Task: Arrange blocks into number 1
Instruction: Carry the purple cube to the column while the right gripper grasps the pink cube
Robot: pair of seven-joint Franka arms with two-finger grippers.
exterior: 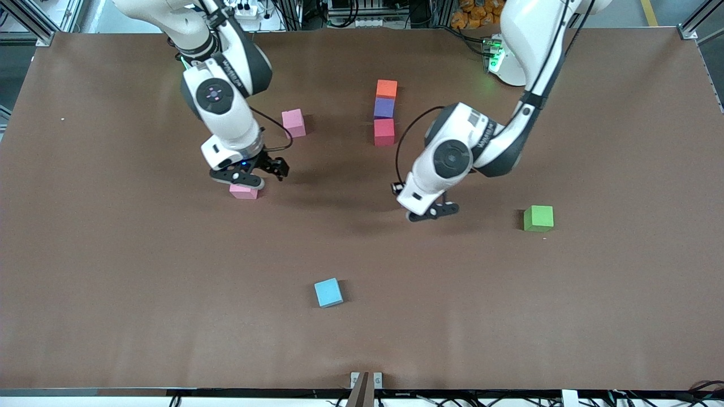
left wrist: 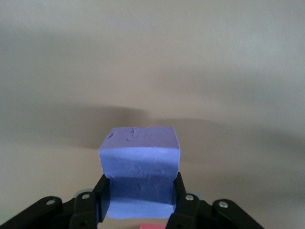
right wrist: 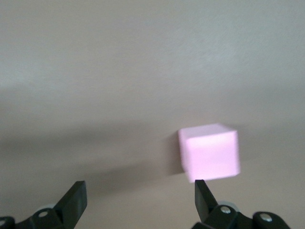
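An orange block [exterior: 387, 89], a purple block [exterior: 384, 107] and a red block [exterior: 384, 131] stand in a line running toward the front camera. My left gripper [exterior: 431, 212] is well above the table, nearer the camera than that line. It is shut on a second purple block [left wrist: 140, 164], which the hand hides in the front view. My right gripper [exterior: 254, 175] hangs open [right wrist: 138, 195] high above a pink block [exterior: 244, 192]. In the right wrist view that pink block [right wrist: 209, 151] lies beside one fingertip [right wrist: 202, 191], not between the two. Another pink block [exterior: 293, 122] sits nearer the bases.
A green cube [exterior: 538, 218] sits toward the left arm's end of the table, beside my left gripper. A light-blue cube [exterior: 328, 292] lies nearer the front camera, near the middle. The brown table [exterior: 141, 294] spreads wide around them.
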